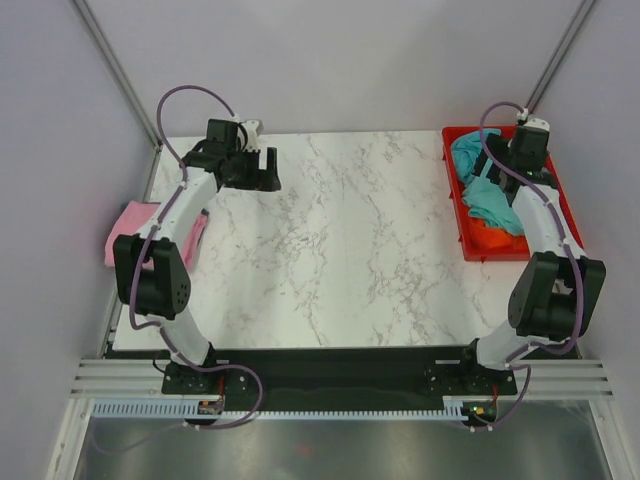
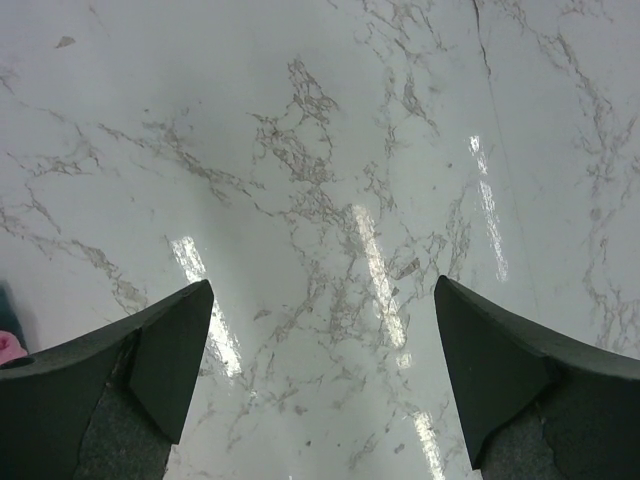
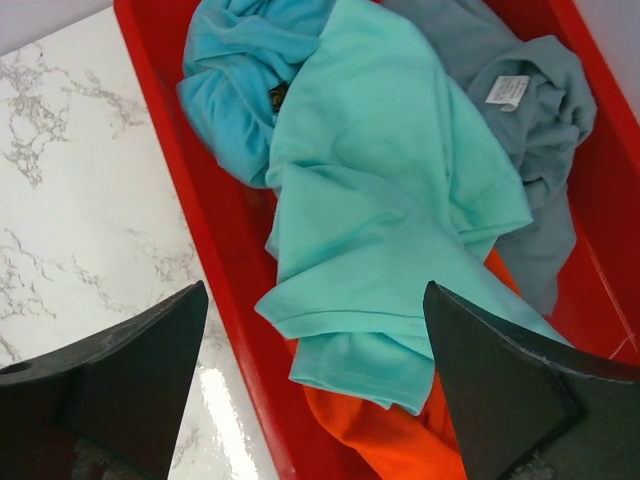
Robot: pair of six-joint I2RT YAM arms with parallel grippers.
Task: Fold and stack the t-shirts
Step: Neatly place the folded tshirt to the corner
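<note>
Several t-shirts (image 3: 380, 200) heaped, inside red crate (image 3: 225, 270)

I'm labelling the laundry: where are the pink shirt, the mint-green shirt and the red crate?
pink shirt (image 1: 128, 235), top view, its flat top.
mint-green shirt (image 3: 385, 190), right wrist view, middle of its body.
red crate (image 3: 225, 262), right wrist view, its left wall.

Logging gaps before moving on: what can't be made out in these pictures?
Pink t-shirt: top view, left arm crosses it; fold state unclear.
Red crate: top view, right arm covers the pile; shirt count unknown.
Orange cloth: right wrist view, mostly buried under turquoise t-shirt.
White label: right wrist view, print too small.
</note>
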